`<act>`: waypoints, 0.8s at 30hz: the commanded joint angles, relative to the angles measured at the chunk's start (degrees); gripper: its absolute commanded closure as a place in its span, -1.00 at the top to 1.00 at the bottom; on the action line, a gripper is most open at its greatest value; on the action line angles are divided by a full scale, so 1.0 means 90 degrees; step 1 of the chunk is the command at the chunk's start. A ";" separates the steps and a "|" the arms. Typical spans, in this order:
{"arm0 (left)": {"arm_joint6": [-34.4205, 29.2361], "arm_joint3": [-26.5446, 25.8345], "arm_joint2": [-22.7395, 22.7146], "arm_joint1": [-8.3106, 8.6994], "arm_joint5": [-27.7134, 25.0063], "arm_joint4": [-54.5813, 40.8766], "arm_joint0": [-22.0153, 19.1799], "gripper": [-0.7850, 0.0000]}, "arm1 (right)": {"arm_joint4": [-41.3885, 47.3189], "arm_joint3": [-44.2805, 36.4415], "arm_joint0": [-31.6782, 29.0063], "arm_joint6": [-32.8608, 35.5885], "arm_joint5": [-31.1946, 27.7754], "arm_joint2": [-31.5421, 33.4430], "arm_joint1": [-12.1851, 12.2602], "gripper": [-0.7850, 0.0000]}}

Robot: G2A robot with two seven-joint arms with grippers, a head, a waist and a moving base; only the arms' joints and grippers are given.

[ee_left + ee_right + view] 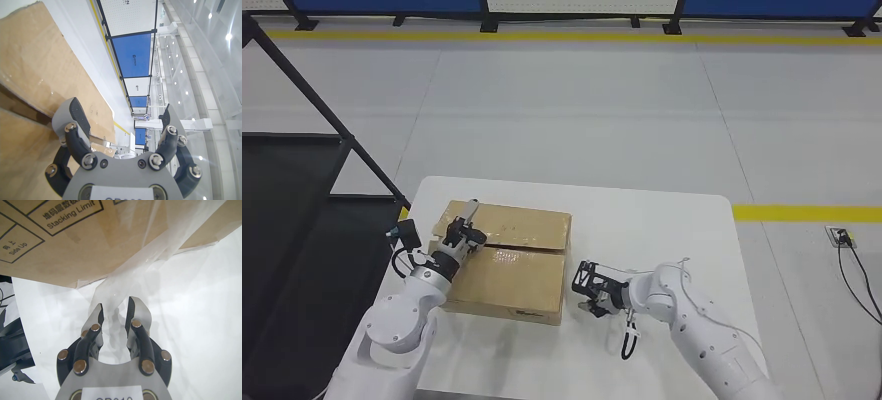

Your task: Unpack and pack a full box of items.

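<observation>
- Top view: one box (pixel 507 280) on one table (pixel 662 230), toward the table's left side; two flaps (pixel 514 226) on top, meeting at one seam.
- Two claws here: left claw (pixel 468 222) over the box's left end, right at the seam; right claw (pixel 585 285) low over the table, just beside the box's right side near its front corner.
- Left wrist view: left claw (pixel 122 113) spread wide, gripping nothing.
- One finger (pixel 78 111) against the flap edge at the seam; the other in open air, well apart from the box (pixel 37 66).
- Dark gap between the two flaps at the seam.
- Right wrist view: right claw (pixel 115 308) partly open, with a plain gap between its two pads.
- One strip of clear tape (pixel 113 289) trailing from the box's (pixel 75 247) lower corner and running between the pads, not pinched; whether touching a pad, cannot tell.
- White table (pixel 189 313) beneath claw and tape.
</observation>
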 commanded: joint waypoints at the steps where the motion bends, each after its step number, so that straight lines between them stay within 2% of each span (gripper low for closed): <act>1: -0.0006 -0.0001 -0.0005 -0.0003 -0.0003 0.0005 0.0005 1.00 | 0.0032 0.0091 0.0050 -0.0056 -0.0021 -0.0017 -0.0005 -0.27; 9: -0.0030 -0.0027 -0.0045 -0.0014 -0.0012 0.0023 0.0036 1.00 | 0.0235 0.0397 0.0219 -0.0128 0.0011 -0.0155 -0.0059 -0.45; 11: -0.0036 -0.0033 -0.0055 -0.0017 -0.0017 0.0028 0.0046 1.00 | 0.0269 0.0463 0.0263 -0.0132 -0.0037 -0.0199 -0.0071 -0.66; 12: -0.0039 -0.0037 -0.0060 -0.0018 -0.0017 0.0030 0.0050 1.00 | 0.0281 0.0495 0.0284 -0.0141 -0.0047 -0.0215 -0.0075 -0.88; 13: -0.0034 -0.0040 -0.0065 -0.0020 -0.0015 0.0027 0.0054 1.00 | 0.0292 0.0521 0.0300 -0.0154 -0.0049 -0.0228 -0.0079 -0.99; 19: -0.0062 -0.0049 -0.0079 -0.0029 -0.0023 0.0031 0.0068 1.00 | 0.0261 0.0506 0.0319 -0.0183 0.0032 -0.0201 -0.0047 -1.00; 24: -0.0078 -0.0055 -0.0093 -0.0037 -0.0037 0.0027 0.0087 1.00 | 0.0092 0.0068 0.0139 -0.0119 0.0321 0.0014 0.0068 -1.00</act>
